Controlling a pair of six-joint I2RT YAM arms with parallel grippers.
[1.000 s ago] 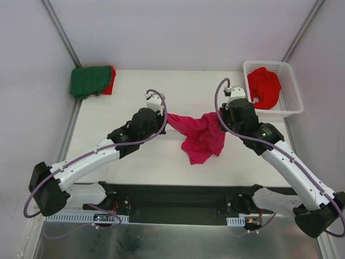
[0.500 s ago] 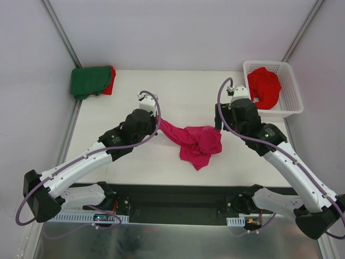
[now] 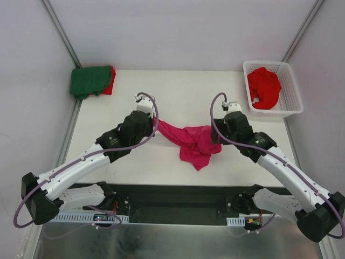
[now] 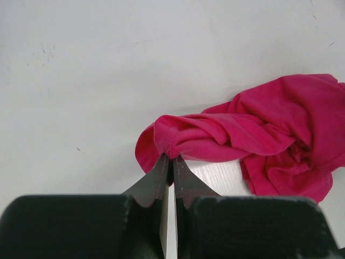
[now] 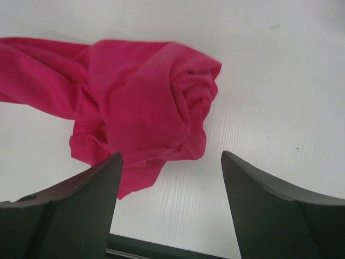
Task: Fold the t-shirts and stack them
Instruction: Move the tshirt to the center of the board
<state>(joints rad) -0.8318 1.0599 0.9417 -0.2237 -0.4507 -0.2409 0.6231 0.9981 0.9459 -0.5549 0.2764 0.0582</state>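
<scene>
Magenta t-shirt (image 3: pixel 193 141) lay crumpled mid-table (image 3: pixel 183 89), between the arms. Left gripper (image 4: pixel 168 162) was pinched tight on its left end, the cloth drawn out in a twisted rope; right gripper (image 5: pixel 171 156) stood wide, gripping nothing, at the bunch's right side. Green t-shirt (image 3: pixel 89 81) sat over a red t-shirt (image 3: pixel 110 81) at the far left corner, and a second red t-shirt (image 3: pixel 263 86) lay in the basket (image 3: pixel 291 105) far right.

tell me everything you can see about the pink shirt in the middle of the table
The magenta-pink t-shirt is soft, plain cloth, unfolded and crumpled into a wrinkled heap on the white table. One end is drawn out into a twisted strand toward the left gripper, which is shut on a bunched edge of it. The right gripper stands open just beside the heap, not holding it.
</scene>
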